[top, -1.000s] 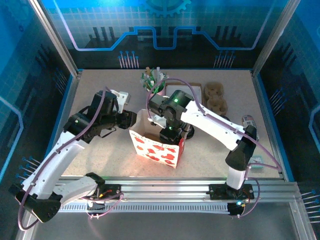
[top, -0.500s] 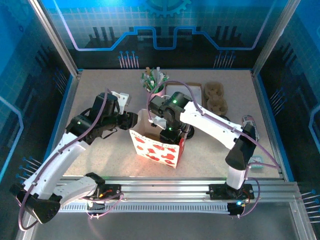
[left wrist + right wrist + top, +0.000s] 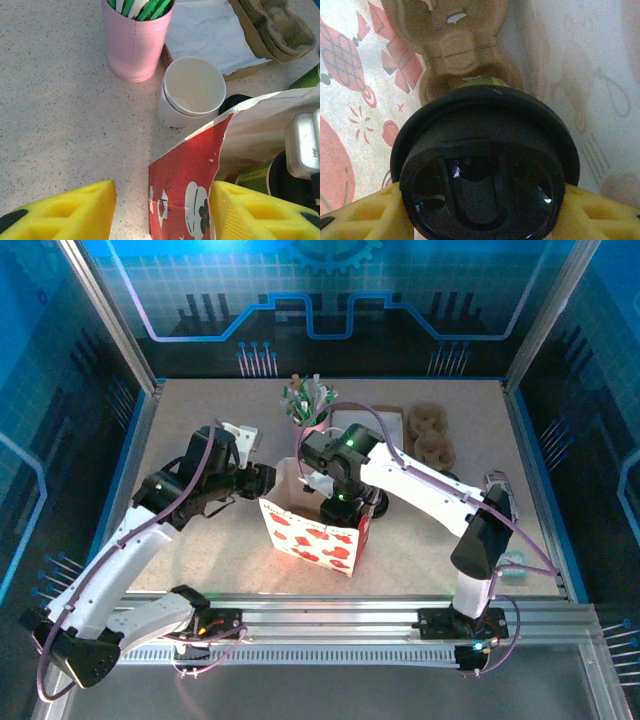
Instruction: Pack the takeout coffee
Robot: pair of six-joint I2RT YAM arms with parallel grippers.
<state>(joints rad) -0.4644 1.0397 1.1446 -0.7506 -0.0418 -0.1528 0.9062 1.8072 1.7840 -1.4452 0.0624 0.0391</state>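
Observation:
A plain white paper cup stands open and empty on the table behind the red-and-white paper bag [image 3: 310, 538]. My left gripper [image 3: 162, 200] is open at the bag's left rim [image 3: 265, 480]. The bag's red wall [image 3: 185, 180] stands between its yellow fingers, close against the right one. My right gripper [image 3: 340, 508] reaches down into the bag. It is shut [image 3: 480, 200] on the takeout coffee, a black-lidded green cup [image 3: 485, 165]. That cup hangs over a brown cardboard carrier [image 3: 455, 50] on the bag's floor.
A pink cup [image 3: 134, 45] of green-and-white sticks stands behind the white cup. A white napkin [image 3: 205, 30] and stacked cardboard carriers [image 3: 432, 435] lie at the back right. A black round thing [image 3: 378, 502] sits against the bag's right side.
My left gripper's jaws have widened a little at the bag's rim and it has edged toward the bag. The right arm has barely moved.

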